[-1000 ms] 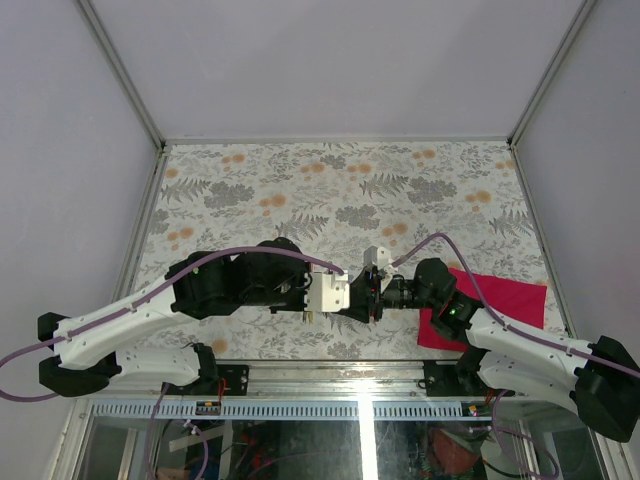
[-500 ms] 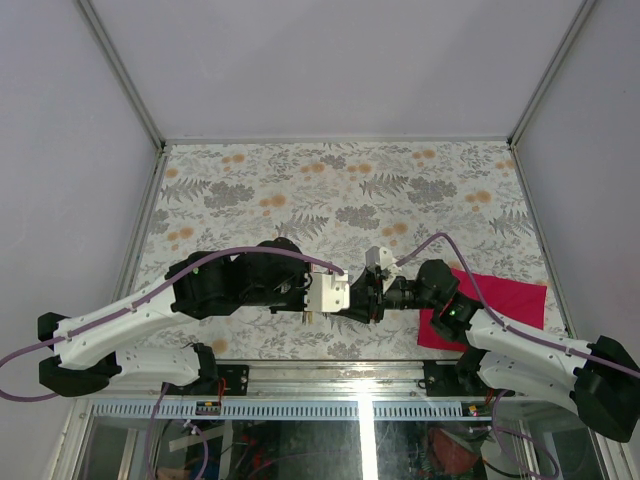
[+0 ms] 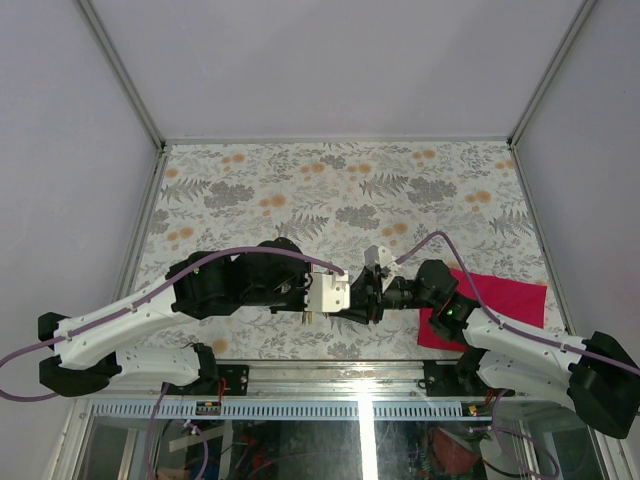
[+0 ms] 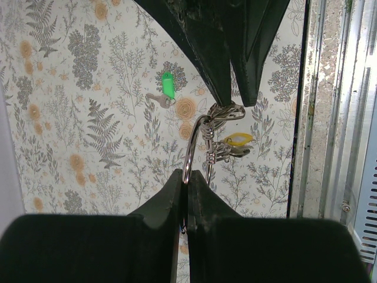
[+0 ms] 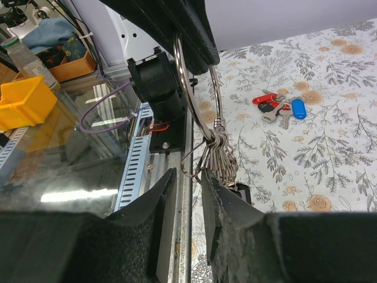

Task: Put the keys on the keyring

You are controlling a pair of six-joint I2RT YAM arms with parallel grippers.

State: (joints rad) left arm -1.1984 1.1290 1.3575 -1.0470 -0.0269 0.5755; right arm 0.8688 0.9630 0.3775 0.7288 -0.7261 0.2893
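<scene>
The keyring is a thin silvery wire ring held upright in the air. My left gripper is shut on its rim. A bunch of wire clips hangs from it, and a yellow tag lies on the table below. My right gripper is slightly open, with one wire loop between its tips. In the top view the two grippers meet near the front edge. The green key lies on the table. The red key and the blue key lie together on the table.
A red cloth square lies at the front right under the right arm. The table's metal front rail and glass edge run close beside the grippers. A yellow bin sits off the table.
My right gripper has moved a little left, closing on the left gripper and the ring. The left arm has stayed still.
</scene>
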